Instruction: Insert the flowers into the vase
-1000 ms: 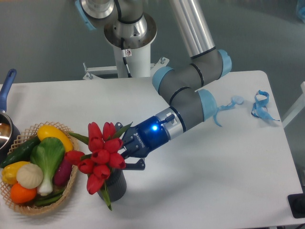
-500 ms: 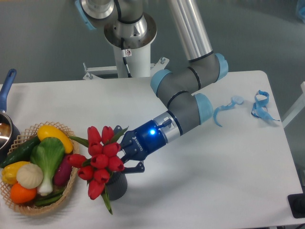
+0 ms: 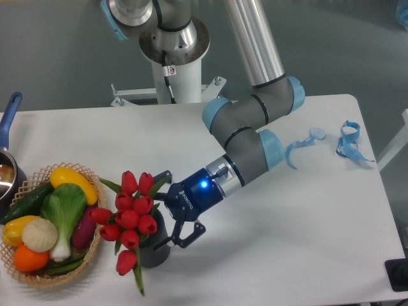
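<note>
While the arm reaches down across the white desk [image 3: 255, 255] from the upper middle, its pincer [image 3: 171, 209] sits just to the right of the flowers [image 3: 131, 220], with a blue light glowing on the wrist behind it. Both fingers are spread apart and hold nothing: one points up and left near the top of the bunch, the other curls down beside the vase [image 3: 155, 250]. That vase is a short dark grey pot standing near the front edge of the desk, a little left of centre. Red tulip heads cluster above and to the left of its mouth, and the stems seem to run down into it, though the blooms hide the mouth itself. One bloom and a long green leaf hang low on the left side of the vase, reaching toward the desk.

Just left of the flowers a wicker basket [image 3: 89, 252] holds toy vegetables [image 3: 54, 220], among them a yellow pepper, a green leafy one and an orange one. At the far left edge stands a pan with a blue handle [image 3: 9, 115]. Blue ribbon scraps [image 3: 347, 141] lie well apart at the far right of the desk
</note>
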